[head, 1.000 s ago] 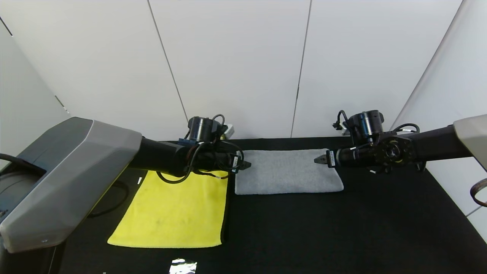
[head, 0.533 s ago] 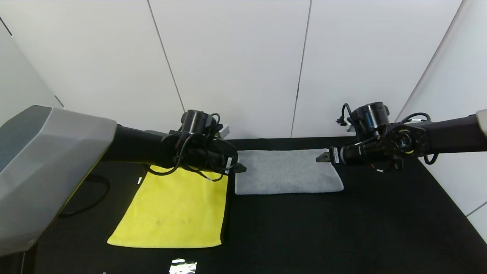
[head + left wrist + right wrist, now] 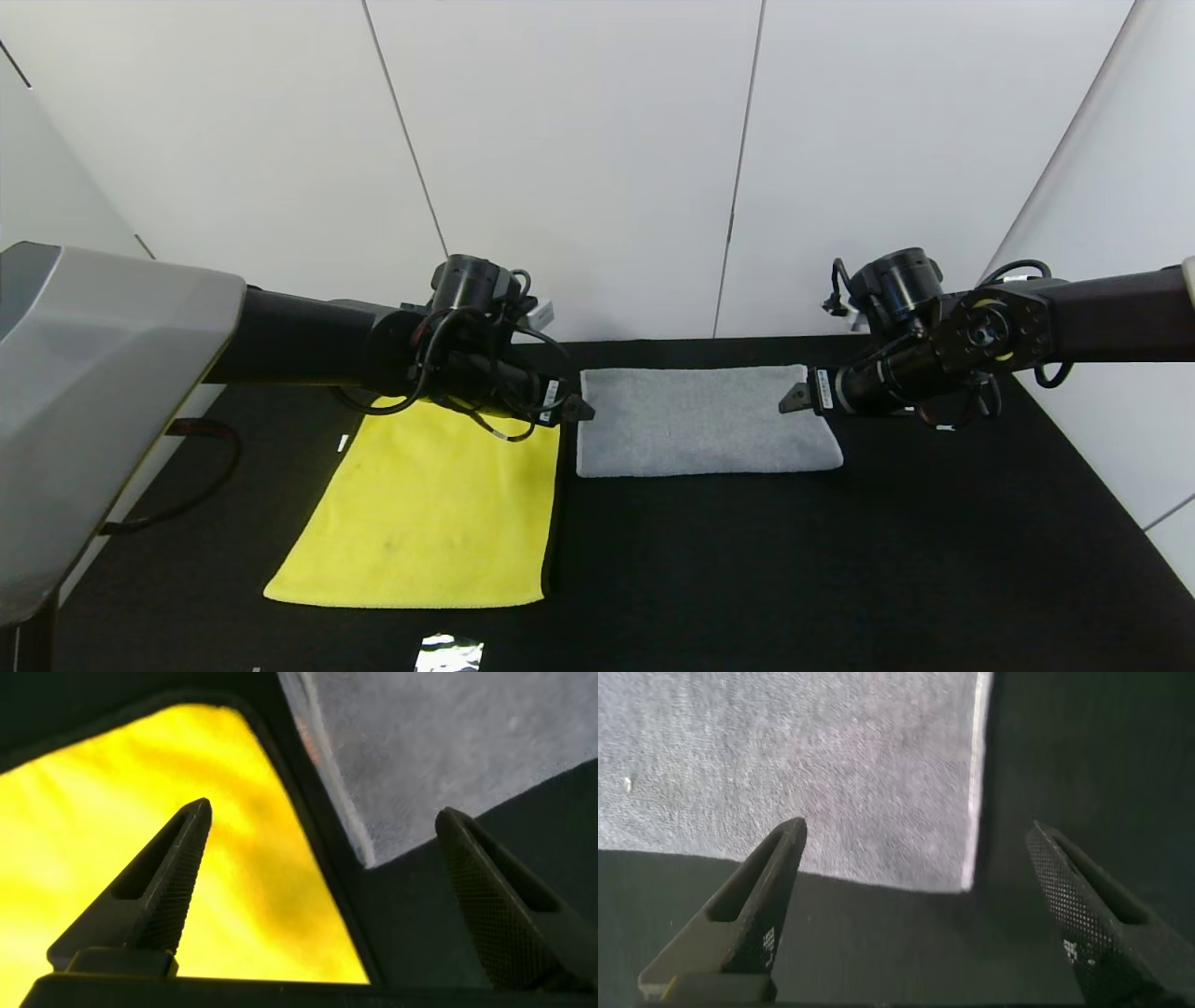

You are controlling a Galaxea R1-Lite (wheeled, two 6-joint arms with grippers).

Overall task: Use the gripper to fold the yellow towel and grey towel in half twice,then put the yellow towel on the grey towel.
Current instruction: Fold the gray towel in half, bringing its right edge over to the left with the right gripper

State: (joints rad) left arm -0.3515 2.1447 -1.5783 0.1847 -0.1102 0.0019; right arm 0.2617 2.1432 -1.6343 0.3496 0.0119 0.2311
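The yellow towel [image 3: 434, 509] lies flat on the black table at the left; it also shows in the left wrist view [image 3: 140, 859]. The grey towel [image 3: 700, 425] lies folded into a rectangle at the middle back; it also shows in the left wrist view [image 3: 448, 737] and the right wrist view [image 3: 803, 765]. My left gripper [image 3: 581, 409] is open and empty, above the gap between the two towels by the grey towel's near left corner. My right gripper [image 3: 789, 399] is open and empty, above the grey towel's near right corner.
The black table [image 3: 840, 560] runs to white wall panels at the back and sides. A small shiny scrap [image 3: 448, 651] lies at the front edge. A black cable [image 3: 187, 485] loops at the left.
Both grippers have risen a little. The left gripper has drawn back leftward to the gap between the towels. The towels have not moved.
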